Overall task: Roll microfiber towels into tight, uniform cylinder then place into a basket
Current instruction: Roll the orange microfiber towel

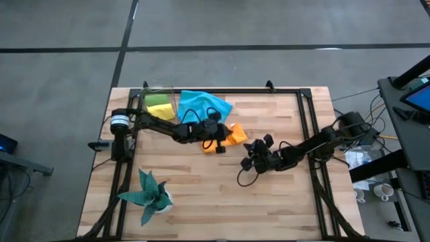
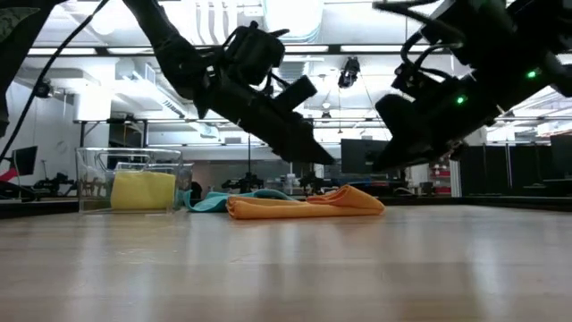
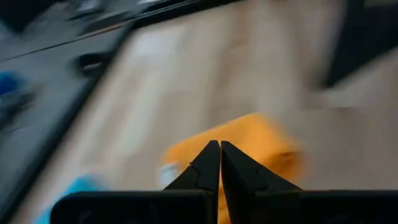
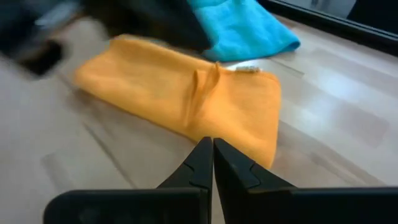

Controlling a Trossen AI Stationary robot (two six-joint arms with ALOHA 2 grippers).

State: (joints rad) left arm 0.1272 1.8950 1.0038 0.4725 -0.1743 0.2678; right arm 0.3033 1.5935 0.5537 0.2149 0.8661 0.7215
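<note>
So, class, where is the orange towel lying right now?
In the high view the orange towel lies mid-table beside the blue towel, under the left gripper, with the right gripper close by.

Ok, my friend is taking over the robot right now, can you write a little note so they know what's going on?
Left gripper: shut, empty, above the orange towel.
Right gripper: shut, empty, beside that towel.
Orange towel: folded flat on the table, unrolled.
Blue towel: loose behind it, by the clear basket.
Yellow towel and lime green towel: in the basket.
Left: roll orange and blue, put both in.
</note>
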